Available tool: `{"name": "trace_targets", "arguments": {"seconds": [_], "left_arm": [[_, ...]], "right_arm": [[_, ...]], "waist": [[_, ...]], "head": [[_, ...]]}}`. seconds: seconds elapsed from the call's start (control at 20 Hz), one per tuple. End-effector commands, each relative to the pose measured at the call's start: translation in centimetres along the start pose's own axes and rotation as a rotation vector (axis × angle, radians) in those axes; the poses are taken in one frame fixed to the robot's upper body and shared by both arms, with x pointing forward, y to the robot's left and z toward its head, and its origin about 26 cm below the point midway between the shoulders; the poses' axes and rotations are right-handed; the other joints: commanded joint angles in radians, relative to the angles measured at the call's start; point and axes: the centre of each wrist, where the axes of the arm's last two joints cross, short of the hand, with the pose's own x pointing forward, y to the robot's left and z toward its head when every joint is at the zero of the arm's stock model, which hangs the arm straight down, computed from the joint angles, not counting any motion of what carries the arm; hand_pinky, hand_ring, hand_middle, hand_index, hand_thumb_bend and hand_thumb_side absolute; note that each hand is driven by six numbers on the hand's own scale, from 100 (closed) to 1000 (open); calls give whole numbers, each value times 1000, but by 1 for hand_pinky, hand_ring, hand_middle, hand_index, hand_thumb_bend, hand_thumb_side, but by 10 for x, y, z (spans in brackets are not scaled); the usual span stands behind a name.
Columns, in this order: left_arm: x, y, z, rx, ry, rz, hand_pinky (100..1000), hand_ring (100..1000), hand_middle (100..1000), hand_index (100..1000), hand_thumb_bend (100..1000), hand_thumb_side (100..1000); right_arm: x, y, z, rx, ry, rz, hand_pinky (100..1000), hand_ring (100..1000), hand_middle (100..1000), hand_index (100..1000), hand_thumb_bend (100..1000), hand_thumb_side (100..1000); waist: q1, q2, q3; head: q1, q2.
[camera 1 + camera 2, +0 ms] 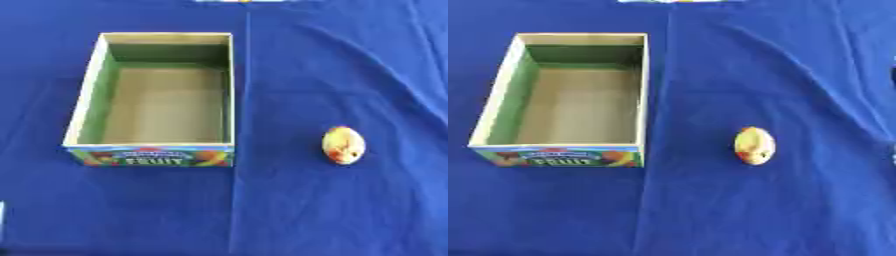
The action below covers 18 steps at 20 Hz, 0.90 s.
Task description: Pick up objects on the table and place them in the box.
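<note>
Where the blue cloth (350, 75) lay flat, I saw the small egg-shaped fruit (343, 145), yellow with red patches, alone and well apart from the box, on its right side. The cardboard fruit box (80, 100) stood open with nothing inside, its printed front wall toward me. Neither hand came into my views, so I could not tell their state.
</note>
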Motion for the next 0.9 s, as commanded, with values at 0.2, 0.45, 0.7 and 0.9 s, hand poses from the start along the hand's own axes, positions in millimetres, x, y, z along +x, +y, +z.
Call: {"name": "trace_targets", "arguments": {"seconds": [0.2,0.45,0.7,0.9], "left_arm": [[5,-1,-4,-14,-26,-2,553,825,822,727,100,1000],[5,0,-4,-14,-25,-4,553,825,822,727,100,1000],[5,1,-3,-21,-20,-9,553,825,822,727,100,1000],[5,1,-3,-29,-17,-15,552,825,823,727,100,1000]], "right_arm": [[6,-3,-7,6,-42,12,793,659,689,869,100,732],[10,-5,-17,66,-104,50,803,679,704,875,100,679],[22,-4,-38,196,-215,140,810,705,735,893,100,645],[34,3,-53,311,-280,223,824,738,766,918,100,643]], "waist": [[-1,-14,1],[-3,-17,1],[-8,-21,-1],[-14,-26,-1]], "head": [[-11,-5],[-17,-5],[-7,0],[-3,2]]}}
